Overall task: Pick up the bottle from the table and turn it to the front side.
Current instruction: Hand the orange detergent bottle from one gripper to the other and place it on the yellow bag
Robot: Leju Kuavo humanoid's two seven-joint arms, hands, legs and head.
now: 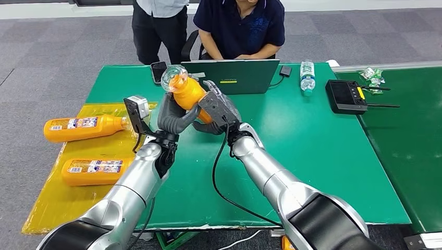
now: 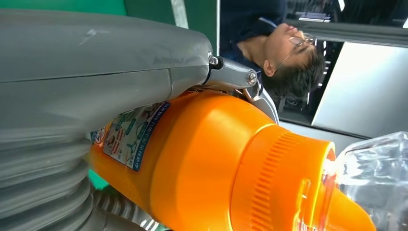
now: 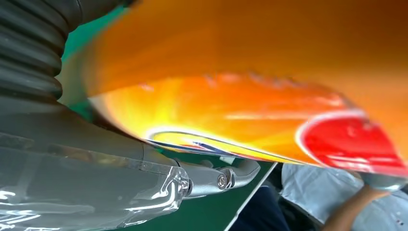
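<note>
An orange bottle with a clear cap is held up above the green table, tilted with its cap toward the far left. My left hand grips its body from the left and my right hand is open at its right. The left wrist view shows the orange bottle close up, its printed label under my left hand. In the right wrist view the bottle shows a red and blue label just beyond my right hand.
Two more orange bottles lie on a yellow sheet at the table's left. A laptop, a phone, a water bottle and a black controller sit along the far side. Two people are behind the table.
</note>
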